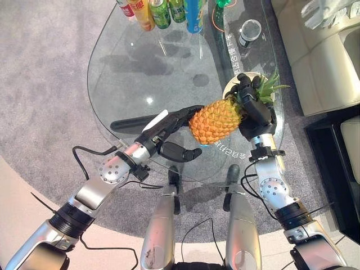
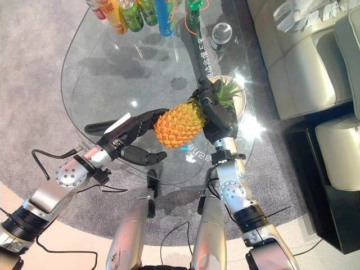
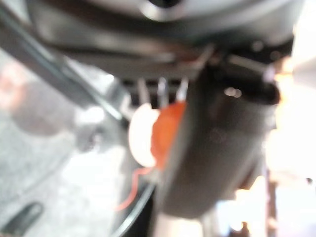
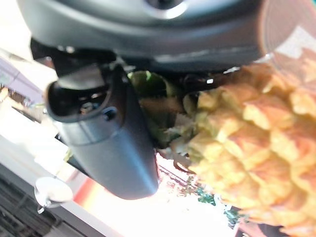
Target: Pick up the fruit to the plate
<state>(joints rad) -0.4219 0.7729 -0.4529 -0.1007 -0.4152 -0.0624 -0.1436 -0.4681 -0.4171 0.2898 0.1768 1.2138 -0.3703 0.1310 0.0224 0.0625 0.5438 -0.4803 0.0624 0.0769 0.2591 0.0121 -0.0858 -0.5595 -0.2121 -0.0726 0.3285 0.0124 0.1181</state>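
Right fingers (image 1: 245, 85) clamp my pineapple (image 1: 216, 119) at its crown. Left hand (image 1: 169, 130) fingers straight, tips touching its far end.

Oval glass bench (image 1: 140, 67) on grey carpet (image 1: 39, 84), row of drink bottles (image 1: 163, 12) along its far edge, pale plate (image 1: 232, 89) near its right rim, small round jar (image 1: 250, 31) beyond the plate

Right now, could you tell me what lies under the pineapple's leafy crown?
Under the crown of the pineapple, which the right hand grips, a pale plate shows on the glass table. Most of the plate is covered by leaves and hand.
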